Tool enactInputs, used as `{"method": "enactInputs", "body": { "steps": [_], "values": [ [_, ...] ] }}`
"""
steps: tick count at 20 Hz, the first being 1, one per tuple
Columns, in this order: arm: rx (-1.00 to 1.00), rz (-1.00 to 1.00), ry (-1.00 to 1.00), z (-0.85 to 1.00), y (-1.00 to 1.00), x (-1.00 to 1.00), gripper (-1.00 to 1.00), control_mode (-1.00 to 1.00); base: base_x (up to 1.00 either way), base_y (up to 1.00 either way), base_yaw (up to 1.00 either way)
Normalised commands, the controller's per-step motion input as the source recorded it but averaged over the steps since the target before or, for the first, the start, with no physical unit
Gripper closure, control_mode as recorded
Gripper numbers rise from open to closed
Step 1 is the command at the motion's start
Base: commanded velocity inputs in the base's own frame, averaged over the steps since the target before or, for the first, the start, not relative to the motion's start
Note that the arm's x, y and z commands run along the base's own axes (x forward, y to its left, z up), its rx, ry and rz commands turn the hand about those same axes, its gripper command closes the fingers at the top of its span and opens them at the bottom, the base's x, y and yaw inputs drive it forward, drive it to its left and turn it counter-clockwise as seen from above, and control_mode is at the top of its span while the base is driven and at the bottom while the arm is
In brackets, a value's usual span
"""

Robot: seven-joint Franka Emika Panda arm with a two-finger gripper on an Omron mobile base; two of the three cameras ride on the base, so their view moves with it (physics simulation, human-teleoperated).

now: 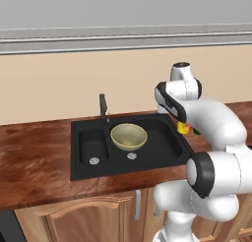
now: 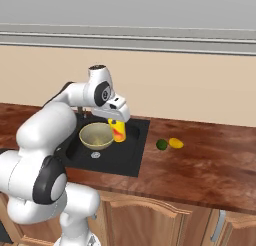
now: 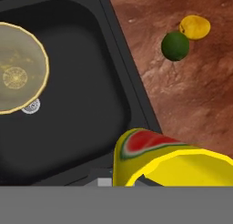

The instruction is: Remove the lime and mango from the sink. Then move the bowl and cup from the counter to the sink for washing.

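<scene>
The reddish-brown counter (image 2: 210, 165) carries the black sink (image 1: 162, 160) set into it, and the lime (image 2: 161, 144) and the mango (image 2: 175, 143) lie on it just beside each other, right of the sink.

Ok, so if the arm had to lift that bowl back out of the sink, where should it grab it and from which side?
Probably by the rim, from straight above. The bowl sits upright and open in the large basin of the sink, too wide to span, so one finger inside and one outside the thin wall suits it. The rim nearer the counter looks freest, with bare basin floor beside it.
</scene>
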Motion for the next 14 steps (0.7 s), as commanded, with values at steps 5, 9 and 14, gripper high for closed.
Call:
{"method": "enactInputs", "body": {
  "steps": [5,9,14],
  "values": [
    [0.07,0.00,0.00,0.00,0.06,0.05,1.00,-1.00,0.00,0.00,0.00],
    [0.09,0.00,0.00,-0.02,0.05,0.04,1.00,-1.00,0.00,0.00,0.00],
    [0.07,0.00,-0.02,-0.07,0.08,0.02,1.00,-1.00,0.00,0.00,0.00]
  ]
}}
